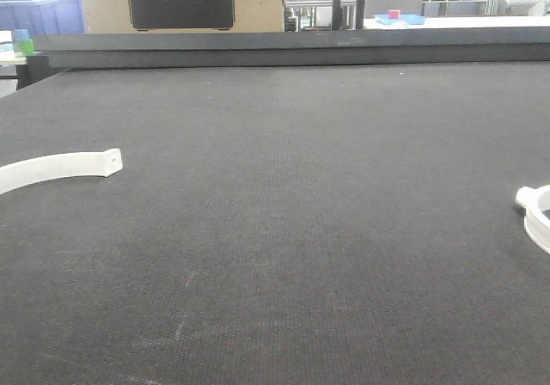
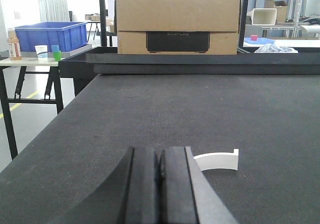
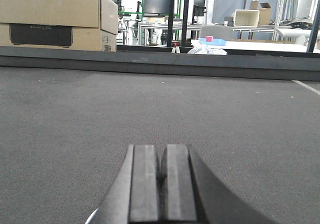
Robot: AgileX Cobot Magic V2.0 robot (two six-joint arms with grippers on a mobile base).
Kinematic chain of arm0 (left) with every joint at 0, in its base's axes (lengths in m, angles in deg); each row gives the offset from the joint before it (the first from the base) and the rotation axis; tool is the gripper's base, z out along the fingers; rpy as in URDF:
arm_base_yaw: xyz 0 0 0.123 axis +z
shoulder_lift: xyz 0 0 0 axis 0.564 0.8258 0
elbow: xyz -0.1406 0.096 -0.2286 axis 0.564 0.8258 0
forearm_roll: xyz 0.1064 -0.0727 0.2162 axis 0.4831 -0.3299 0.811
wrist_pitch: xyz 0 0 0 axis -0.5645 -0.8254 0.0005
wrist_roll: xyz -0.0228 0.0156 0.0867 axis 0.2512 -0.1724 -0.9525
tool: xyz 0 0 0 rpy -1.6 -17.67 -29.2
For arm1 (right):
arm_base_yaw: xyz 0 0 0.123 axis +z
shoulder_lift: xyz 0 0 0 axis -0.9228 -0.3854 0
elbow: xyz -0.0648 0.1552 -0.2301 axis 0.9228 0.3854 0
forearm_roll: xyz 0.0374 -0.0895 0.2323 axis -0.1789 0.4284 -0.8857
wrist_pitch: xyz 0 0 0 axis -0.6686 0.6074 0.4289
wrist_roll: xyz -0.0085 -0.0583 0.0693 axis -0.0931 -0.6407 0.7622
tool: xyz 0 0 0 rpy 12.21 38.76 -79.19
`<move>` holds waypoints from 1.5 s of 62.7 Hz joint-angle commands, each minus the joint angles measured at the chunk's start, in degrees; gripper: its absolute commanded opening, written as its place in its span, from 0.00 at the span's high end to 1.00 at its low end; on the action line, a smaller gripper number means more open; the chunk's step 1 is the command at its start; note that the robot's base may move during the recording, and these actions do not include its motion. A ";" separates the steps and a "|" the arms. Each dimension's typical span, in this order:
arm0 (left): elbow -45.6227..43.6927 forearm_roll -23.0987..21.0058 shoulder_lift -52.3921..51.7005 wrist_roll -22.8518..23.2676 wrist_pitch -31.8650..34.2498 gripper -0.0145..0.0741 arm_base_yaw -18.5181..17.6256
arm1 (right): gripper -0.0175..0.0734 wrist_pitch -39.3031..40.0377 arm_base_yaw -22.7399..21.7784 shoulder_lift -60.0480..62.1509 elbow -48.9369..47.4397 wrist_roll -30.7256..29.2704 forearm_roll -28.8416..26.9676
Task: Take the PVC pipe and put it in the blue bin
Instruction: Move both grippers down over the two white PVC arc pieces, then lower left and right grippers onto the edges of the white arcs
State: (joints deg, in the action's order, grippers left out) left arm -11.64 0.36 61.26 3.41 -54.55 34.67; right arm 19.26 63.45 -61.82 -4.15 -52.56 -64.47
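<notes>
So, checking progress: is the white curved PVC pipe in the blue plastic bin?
Out: the pipe lies on the black table, at the front view's right edge.

You face a wide work table (image 1: pixel 284 230) covered in dark grey, felt-like matting, with a raised black rail (image 1: pixel 292 50) along its far edge. Behind the rail sits a large cardboard box (image 2: pixel 177 24) with a black panel on its front. To your left, a small side table (image 2: pixel 25 61) stands on black legs over a pale, glossy floor (image 2: pixel 37 119) marked with a yellow line (image 2: pixel 12 108). Farther back are metal racks (image 3: pixel 150 26), a dark monitor (image 3: pixel 156 4) and a white bench (image 3: pixel 260 45). Bright white glare (image 2: pixel 17 4) fills the far left.
</notes>
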 commanded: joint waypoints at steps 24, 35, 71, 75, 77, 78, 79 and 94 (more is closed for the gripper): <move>-6.69 0.36 -0.15 0.06 1.01 0.96 -0.08 | 0.99 9.64 -0.10 0.19 -6.62 -0.04 0.25; -22.42 0.36 1.23 0.06 -14.58 0.96 -0.08 | 0.99 -2.67 -0.10 0.19 -19.61 -0.04 0.25; -53.59 -1.51 43.33 0.06 -45.01 0.96 -0.08 | 0.99 -47.90 -0.10 -36.43 -47.36 -0.04 -2.12; -53.59 -2.34 46.53 0.06 -45.15 0.96 -0.08 | 0.99 -50.10 -0.10 -41.82 -47.74 -0.04 -2.12; -53.59 -2.77 47.84 0.06 -45.15 0.96 -0.08 | 0.99 -50.79 -0.10 -43.76 -47.74 -0.04 -2.12; -53.59 -2.75 48.89 0.06 -45.15 0.96 -0.08 | 0.99 -51.23 -0.10 -45.16 -47.74 -0.04 -2.12; -53.59 -2.93 49.88 0.06 -45.15 0.96 -0.08 | 0.99 -51.46 -0.10 -46.47 -47.74 -0.04 -2.12; -53.59 -7.06 59.06 0.06 -44.77 0.96 -0.08 | 0.99 -48.74 -0.10 -59.86 -47.74 -0.04 -5.35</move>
State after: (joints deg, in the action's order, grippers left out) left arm -64.85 -4.61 117.91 3.41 -99.95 34.67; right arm -32.28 63.45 -118.14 -51.47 -52.56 -67.49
